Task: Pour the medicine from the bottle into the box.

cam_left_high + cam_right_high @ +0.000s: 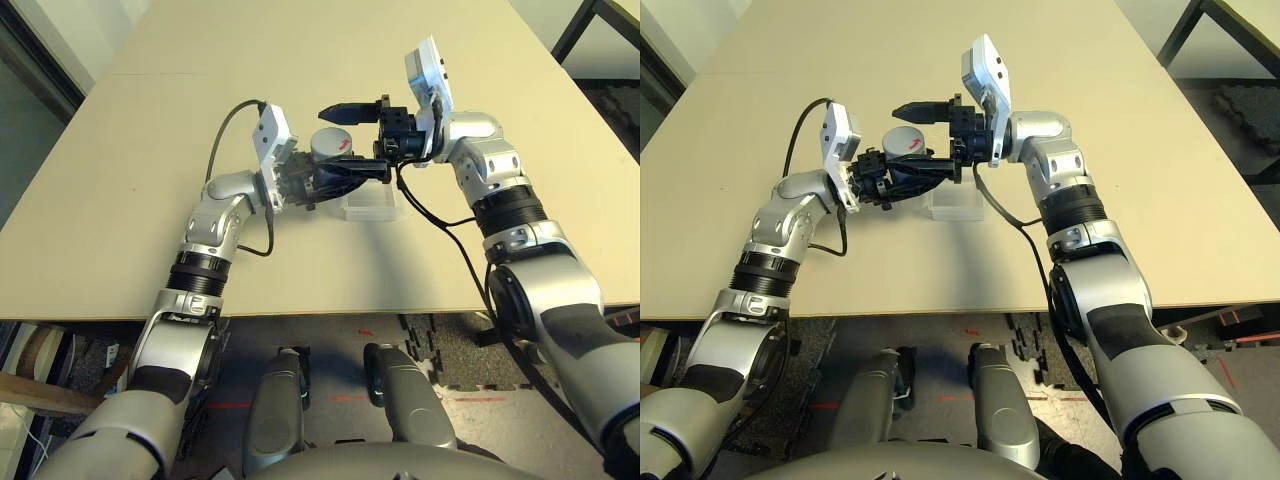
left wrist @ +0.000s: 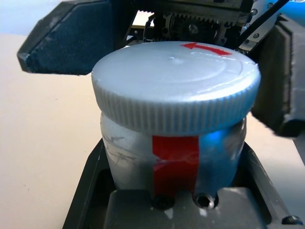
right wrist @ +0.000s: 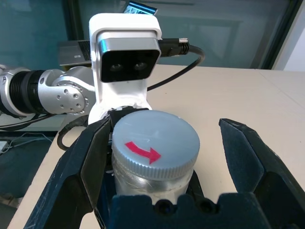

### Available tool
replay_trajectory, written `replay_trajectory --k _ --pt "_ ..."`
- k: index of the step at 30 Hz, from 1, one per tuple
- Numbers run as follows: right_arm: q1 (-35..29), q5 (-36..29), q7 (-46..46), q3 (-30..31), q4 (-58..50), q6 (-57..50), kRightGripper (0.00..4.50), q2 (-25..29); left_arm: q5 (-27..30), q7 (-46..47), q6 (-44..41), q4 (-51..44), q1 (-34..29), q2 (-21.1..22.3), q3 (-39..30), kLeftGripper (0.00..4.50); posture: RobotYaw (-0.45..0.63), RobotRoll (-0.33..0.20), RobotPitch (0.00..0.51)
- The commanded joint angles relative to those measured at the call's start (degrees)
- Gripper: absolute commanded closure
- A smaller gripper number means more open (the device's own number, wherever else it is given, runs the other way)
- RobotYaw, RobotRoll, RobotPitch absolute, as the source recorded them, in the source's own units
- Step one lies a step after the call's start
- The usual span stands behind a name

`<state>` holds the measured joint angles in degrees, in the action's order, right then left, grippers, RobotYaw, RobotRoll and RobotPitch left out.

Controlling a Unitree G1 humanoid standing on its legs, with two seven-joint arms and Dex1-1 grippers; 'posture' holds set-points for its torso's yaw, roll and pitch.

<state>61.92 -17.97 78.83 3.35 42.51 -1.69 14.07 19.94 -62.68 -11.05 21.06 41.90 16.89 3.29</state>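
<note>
My left gripper (image 1: 318, 182) is shut on the silver-grey bottle (image 1: 330, 148), holding it upright by its body above the table. The bottle's round grey cap (image 3: 156, 139) carries a red arrow and sits on the bottle. My right gripper (image 1: 342, 142) is open, with one black finger on each side of the cap; its fingers (image 3: 81, 171) stand clear of the cap's rim. The clear plastic box (image 1: 372, 206) lies on the table just below and to the right of the bottle. The medicine is hidden.
The beige table (image 1: 150, 180) stretches wide on all sides of the two grippers. Its front edge (image 1: 300, 315) runs close to my body. A dark frame (image 1: 590, 20) stands off the table at the far right.
</note>
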Motion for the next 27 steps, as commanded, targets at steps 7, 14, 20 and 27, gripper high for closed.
replay_trajectory --k 7,14,20,27 --pt "1.2 0.5 -2.3 -0.9 1.4 0.4 0.0 -0.5 -0.4 -0.2 -0.2 -1.2 -0.5 0.1 1.0 1.92 -0.14 0.0 0.176" --pt "1.7 1.1 -3.9 -1.4 3.0 -0.1 0.0 0.5 -0.3 -0.1 -0.1 -1.2 -0.8 0.2 1.0 1.92 -0.14 0.0 0.175" --pt "2.3 1.1 -4.6 -2.1 4.2 -0.6 0.0 1.5 -0.2 0.2 0.0 -1.3 -1.0 0.0 1.1 1.92 -0.14 0.0 0.175" --pt "2.5 1.3 -5.5 -2.5 4.8 -1.4 0.0 3.3 -0.2 0.5 0.3 -1.1 -1.2 -0.2 1.2 1.92 -0.14 0.0 0.177"
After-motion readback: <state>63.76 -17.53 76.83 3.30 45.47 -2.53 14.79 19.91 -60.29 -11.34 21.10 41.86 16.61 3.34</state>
